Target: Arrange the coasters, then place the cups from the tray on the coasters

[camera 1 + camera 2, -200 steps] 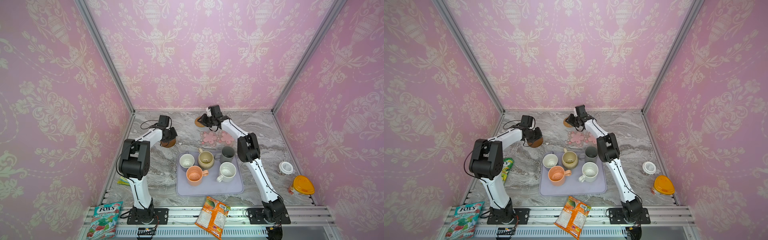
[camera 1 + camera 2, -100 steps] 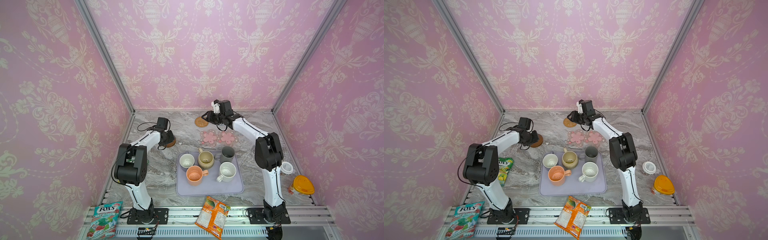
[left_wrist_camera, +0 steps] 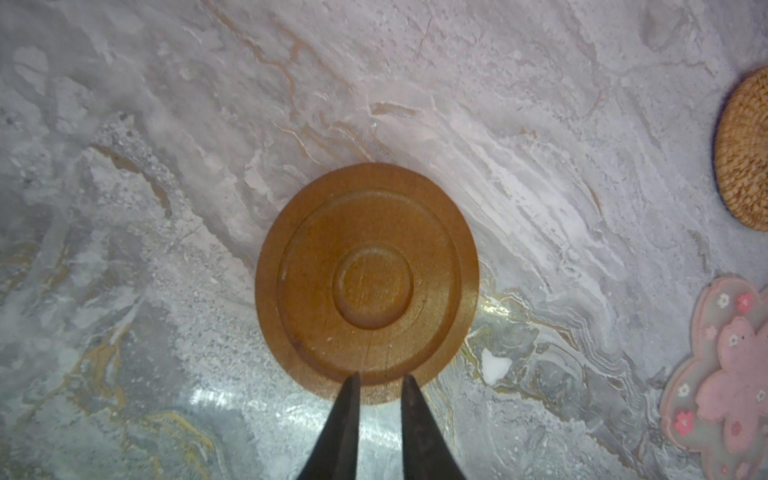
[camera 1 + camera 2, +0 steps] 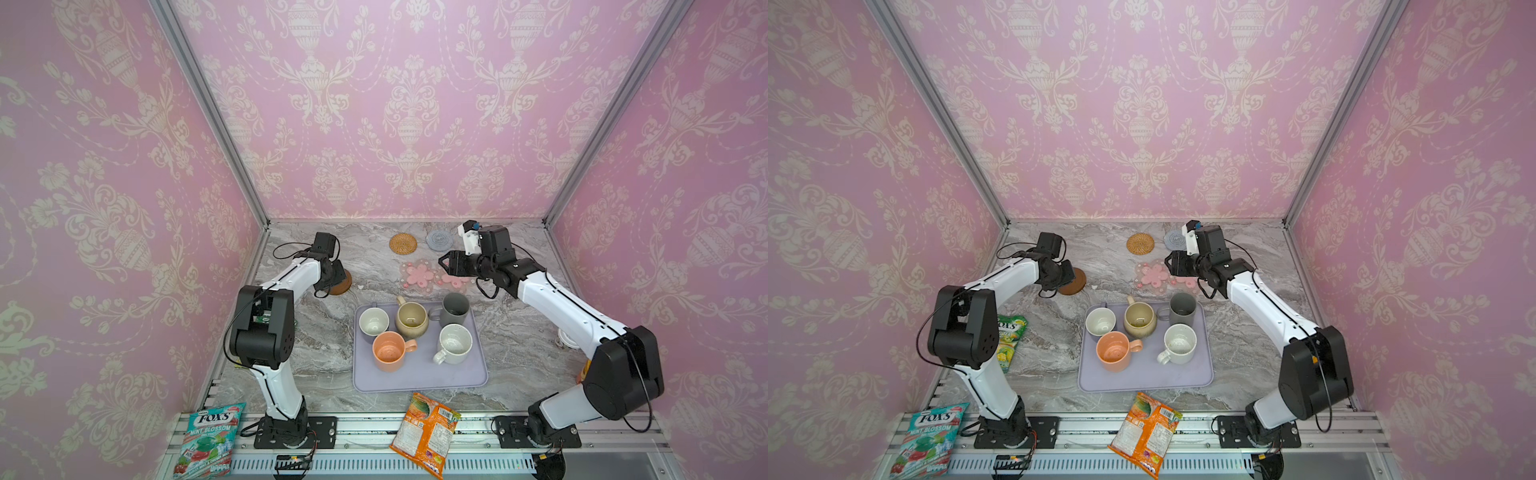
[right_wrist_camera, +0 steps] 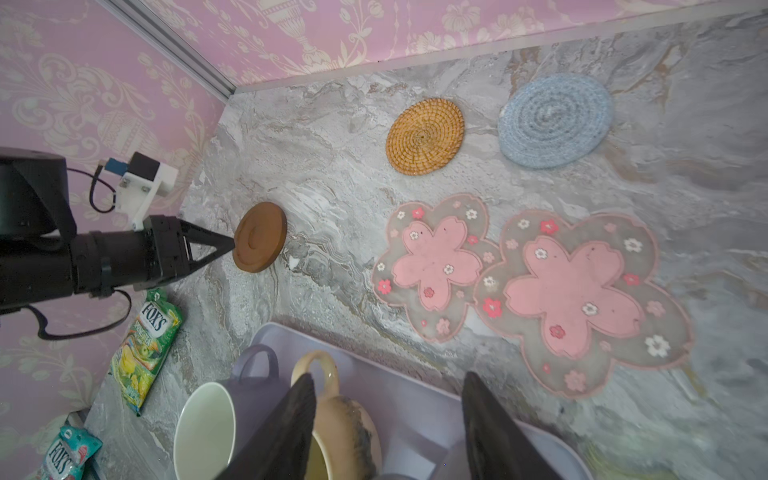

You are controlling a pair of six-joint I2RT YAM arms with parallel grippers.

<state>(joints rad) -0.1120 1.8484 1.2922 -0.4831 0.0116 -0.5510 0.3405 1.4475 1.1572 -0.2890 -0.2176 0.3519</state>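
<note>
Now the right gripper (image 4: 443, 263) has withdrawn, open — blue-grey coaster (image 4: 440, 240) lies uncovered.

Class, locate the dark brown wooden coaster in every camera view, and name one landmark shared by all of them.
In a top view: wooden coaster left of and beyond the tray.
In a top view: wooden coaster, same spot.
Left wrist: mid-picture, at the left end effector tips.
Right wrist: at those same tips.
Shared landmark: woven rattan coaster, in all four.

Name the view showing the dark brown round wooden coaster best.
Left wrist: the coaster fills the centre, grooves clear. Right wrist shows it small and oblique; both top views, partly behind the left gripper.
</note>
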